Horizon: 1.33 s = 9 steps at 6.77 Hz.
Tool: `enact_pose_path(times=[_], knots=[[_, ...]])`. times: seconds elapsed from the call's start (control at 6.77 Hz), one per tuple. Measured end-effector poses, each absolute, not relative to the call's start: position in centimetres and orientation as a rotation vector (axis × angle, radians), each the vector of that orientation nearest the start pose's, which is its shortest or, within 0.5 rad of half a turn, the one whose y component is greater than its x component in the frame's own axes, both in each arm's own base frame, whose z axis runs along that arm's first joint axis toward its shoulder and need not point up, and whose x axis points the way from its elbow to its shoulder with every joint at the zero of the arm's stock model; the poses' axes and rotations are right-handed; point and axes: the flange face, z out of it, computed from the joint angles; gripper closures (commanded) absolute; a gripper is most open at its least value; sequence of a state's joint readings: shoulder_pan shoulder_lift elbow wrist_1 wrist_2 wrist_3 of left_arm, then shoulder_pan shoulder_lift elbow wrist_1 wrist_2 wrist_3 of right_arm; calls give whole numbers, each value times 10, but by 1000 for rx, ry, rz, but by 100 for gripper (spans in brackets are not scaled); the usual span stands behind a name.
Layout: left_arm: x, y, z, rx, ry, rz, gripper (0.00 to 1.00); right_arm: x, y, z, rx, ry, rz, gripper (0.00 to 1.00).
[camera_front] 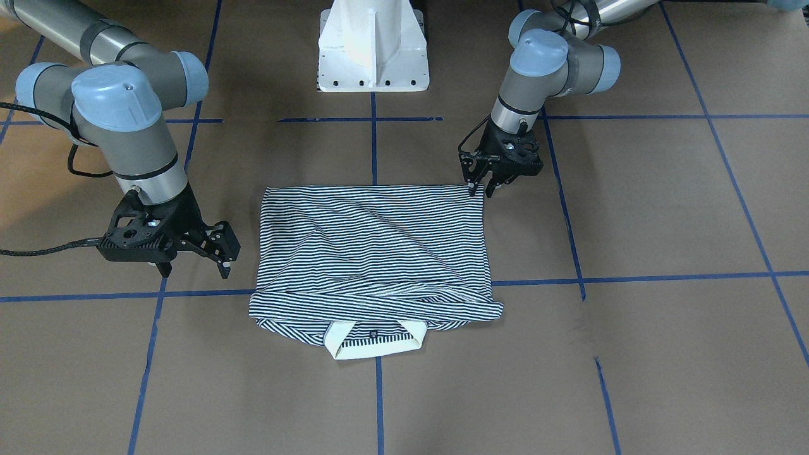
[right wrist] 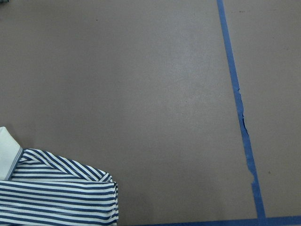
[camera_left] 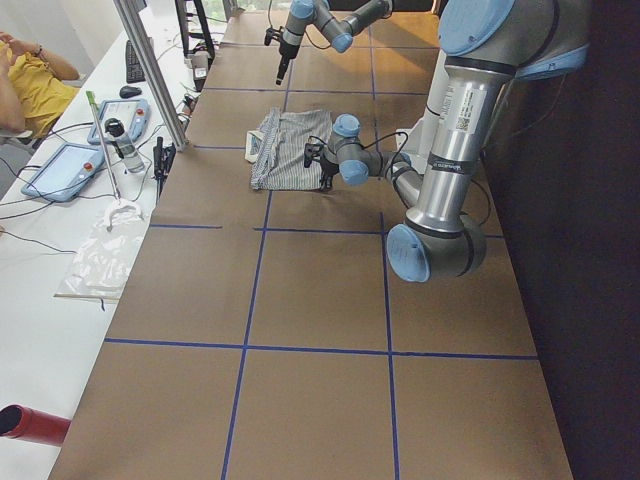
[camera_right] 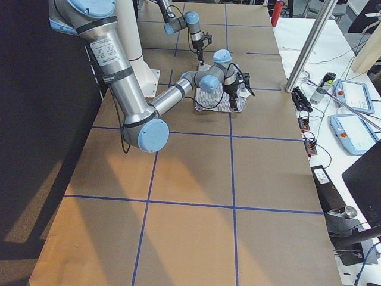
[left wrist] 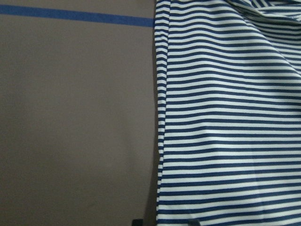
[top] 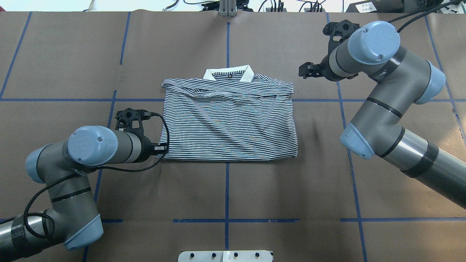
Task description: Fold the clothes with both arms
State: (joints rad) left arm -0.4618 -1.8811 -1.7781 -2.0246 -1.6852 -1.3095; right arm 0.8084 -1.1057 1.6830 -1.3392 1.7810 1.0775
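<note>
Shirt (camera_front: 373,246) lies flat mid-desk (camera_front: 663,208) as a striped rectangle with its sides tucked in. The collar (camera_front: 373,341) is on the edge away from the robot and a straight edge faces it. Left claw (camera_front: 480,186) sits low at the near corner on its own side. The wrist view shows its fingertips apart, straddling the shirt's side edge with nothing pinched yet. Right claw (camera_front: 199,262) is also spread. It hangs over bare desk just beside the collar-end corner on its side and touches no cloth.

The step in hand looks like turning the shirt on the desk by dragging one near corner, which needs only the left claw. To do it well, the left claw should drop until one finger slides under every layer at the corner. It should then close on the whole stack, not the top ply alone. The right claw isn't needed for this, so it can stay clear of the cloth. The left should pull low and gently, keeping the cloth lightly taut so the wrinkles across the middle smooth out. A jerky pull would probably rumple the rectangle.
</note>
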Motion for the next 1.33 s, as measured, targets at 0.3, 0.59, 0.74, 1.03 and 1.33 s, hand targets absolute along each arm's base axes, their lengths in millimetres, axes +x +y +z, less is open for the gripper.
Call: enact_pose_path(times=[0.3,0.59,0.74,1.03,1.33], knots=[[499,-371,346,240,944,-154,100,-373,-554,324,330,-762,213,0],[501,-368,347,256,936,-171,100,-373,-554,324,330,-762,213,0],[497,-369,348,281,927,-153,100,-373,-554,324,331,-762,213,0],[465,-397,357,383,874,-69,100,-374,-554,324,330,-763,216,0],[411,-471,387,495,746,-27,100,-375,-553,324,323,-767,230,0]])
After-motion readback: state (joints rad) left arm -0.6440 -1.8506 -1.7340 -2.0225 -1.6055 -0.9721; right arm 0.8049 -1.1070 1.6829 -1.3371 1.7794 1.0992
